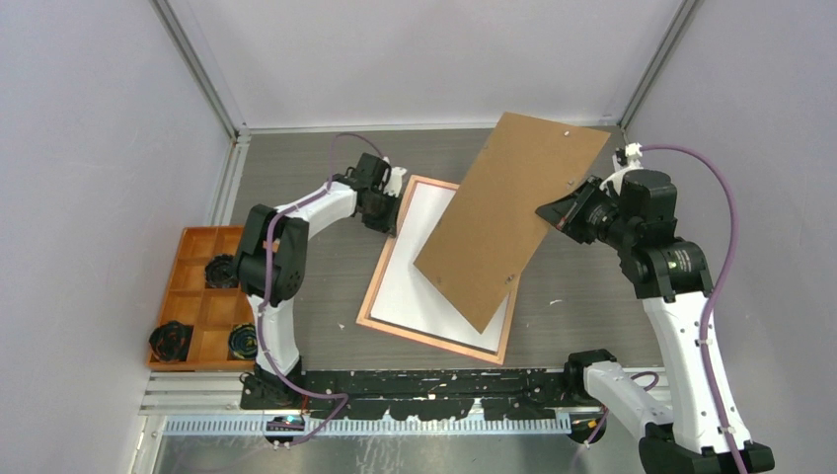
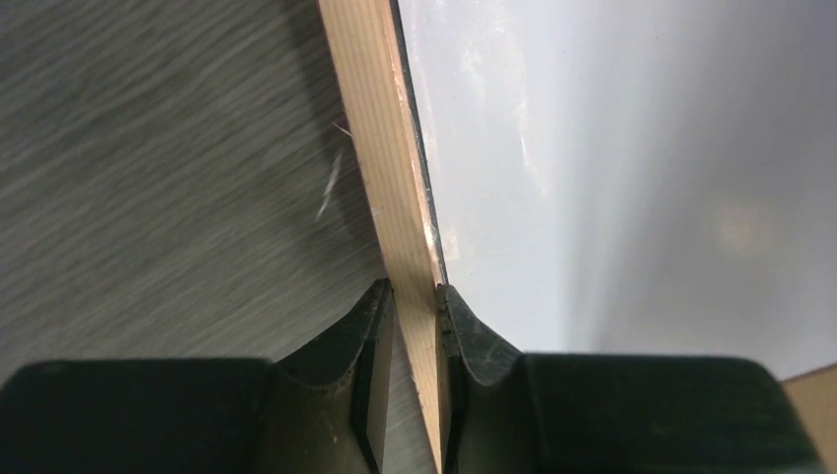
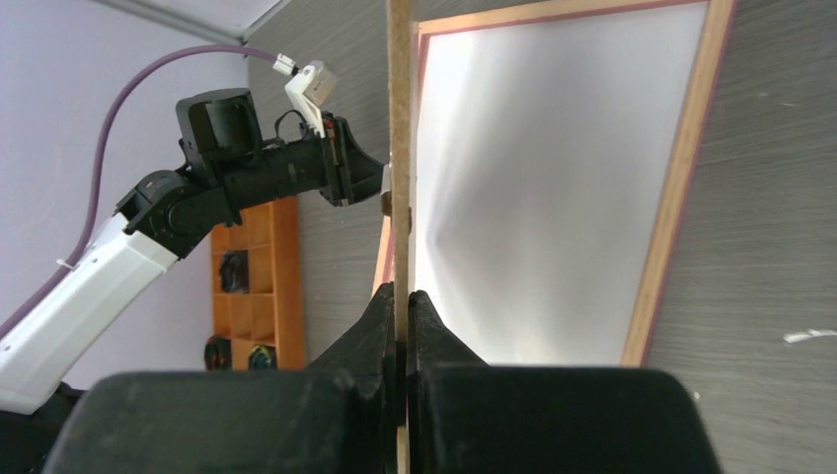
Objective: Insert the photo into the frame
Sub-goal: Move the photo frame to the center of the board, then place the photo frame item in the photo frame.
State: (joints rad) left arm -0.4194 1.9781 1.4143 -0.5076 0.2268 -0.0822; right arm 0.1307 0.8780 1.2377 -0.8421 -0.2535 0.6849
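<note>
The frame (image 1: 381, 279) lies on the table with its light wood-brown back up. The photo (image 1: 419, 286) rests inside it, white back showing. My left gripper (image 1: 395, 204) is at the frame's far left edge; in the left wrist view its jaws (image 2: 413, 291) pinch the wooden border (image 2: 390, 148), with the photo (image 2: 612, 178) to its right. My right gripper (image 1: 551, 212) is shut on the edge of a brown backing board (image 1: 513, 212), held tilted over the frame's right part. In the right wrist view the board (image 3: 399, 118) stands edge-on between the fingers (image 3: 399, 296), with the frame (image 3: 681, 178) and photo (image 3: 553, 197) behind.
An orange compartment tray (image 1: 197, 296) with dark round items sits at the table's left edge, also visible in the right wrist view (image 3: 286, 286). Enclosure walls ring the table. A black rail (image 1: 424, 380) runs along the near edge between the arm bases.
</note>
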